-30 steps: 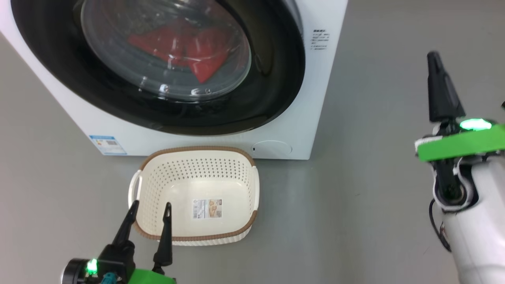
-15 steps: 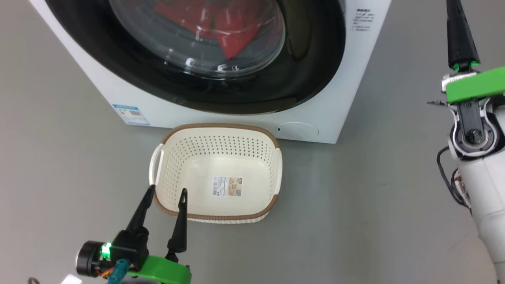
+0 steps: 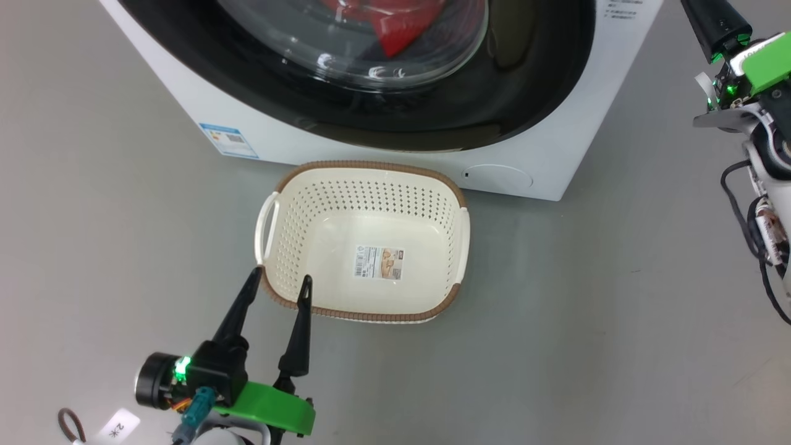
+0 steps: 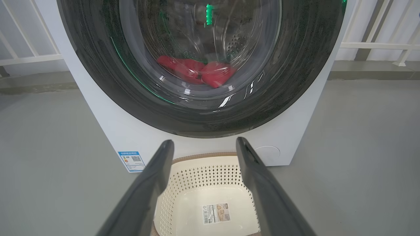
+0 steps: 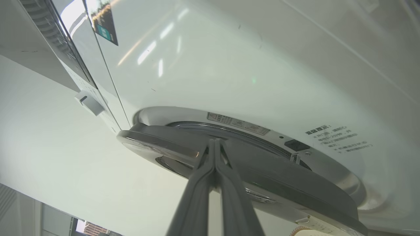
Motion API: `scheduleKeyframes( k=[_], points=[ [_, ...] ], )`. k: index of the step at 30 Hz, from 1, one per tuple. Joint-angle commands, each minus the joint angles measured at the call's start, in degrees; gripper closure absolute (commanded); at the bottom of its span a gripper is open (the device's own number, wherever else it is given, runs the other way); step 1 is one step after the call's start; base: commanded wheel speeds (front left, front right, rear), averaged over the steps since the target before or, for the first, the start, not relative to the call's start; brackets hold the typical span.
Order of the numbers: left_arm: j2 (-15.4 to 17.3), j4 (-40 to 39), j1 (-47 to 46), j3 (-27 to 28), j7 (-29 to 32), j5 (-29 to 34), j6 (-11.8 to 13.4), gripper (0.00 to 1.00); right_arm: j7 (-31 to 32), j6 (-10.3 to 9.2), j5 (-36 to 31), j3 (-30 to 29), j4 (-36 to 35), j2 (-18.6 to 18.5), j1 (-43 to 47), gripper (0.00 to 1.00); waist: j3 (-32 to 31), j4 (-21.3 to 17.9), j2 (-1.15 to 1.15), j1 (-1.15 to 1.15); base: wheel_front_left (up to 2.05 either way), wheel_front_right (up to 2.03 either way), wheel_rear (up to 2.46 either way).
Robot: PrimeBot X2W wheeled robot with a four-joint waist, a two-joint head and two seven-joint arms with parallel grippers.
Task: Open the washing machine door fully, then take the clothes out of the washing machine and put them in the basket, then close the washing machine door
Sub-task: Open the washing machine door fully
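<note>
The washer (image 3: 587, 93) has its door (image 5: 279, 183) just ajar at its free edge: opening is the step in hand. The empty basket (image 3: 371, 165) sits just before it; the clothes (image 3: 401, 31) lie inside, seen through the door. The right gripper (image 5: 215, 144), fingers pressed together, meets the door's rim and likely must swing it wide. The left gripper (image 3: 281, 275) hovers spread near the basket's corner.

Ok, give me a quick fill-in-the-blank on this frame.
1. The clothes behind the door glass are ___.
2. The basket holds ___ of them.
3. The left pincer is ___.
4. The right pincer is ___.
Missing words: red; none; open; shut.
</note>
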Motion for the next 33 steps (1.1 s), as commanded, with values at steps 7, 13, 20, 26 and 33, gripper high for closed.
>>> scheduleKeyframes(
  k=[7, 13, 20, 26, 33],
  points=[
    [0.7, -1.0, -2.6, 0.1, -0.7, -0.7, 0.2, 0.0, 10.6, 0.09, 4.4, -0.2, 4.5, -0.7, -5.2, 1.0, 2.3, 1.9, 0.0, 0.0, 0.0, 0.0, 0.0],
    [0.7, -1.3, -3.6, -1.2, -0.7, -1.4, 0.2, 0.0, 16.5, 0.09, 5.4, -0.8, 7.7, -0.6, -9.5, 1.0, 4.3, 3.1, 0.0, 0.0, 0.0, 0.0, 0.0],
    [0.7, -1.5, -4.9, -3.1, -0.7, -2.3, 0.3, 0.0, 20.9, 0.09, 4.9, -0.7, 14.1, -1.5, -14.5, 1.0, 5.9, 5.0, 0.0, 0.0, 0.0, 0.0, 0.0],
    [0.7, -2.1, -5.7, -4.0, -0.7, -3.2, 0.8, 0.0, 24.6, 0.09, 4.3, 0.2, 19.0, -1.1, -18.0, 1.0, 7.4, 5.7, 0.0, 0.0, 0.0, 0.0, 0.0],
    [0.7, -2.4, -6.8, -5.0, -0.7, -3.7, 1.3, 0.0, 27.6, 0.09, 3.7, 1.3, 19.8, 0.0, -19.2, 1.0, 7.9, 5.8, 0.0, 0.0, 0.0, 0.0, 0.0]
  ],
)
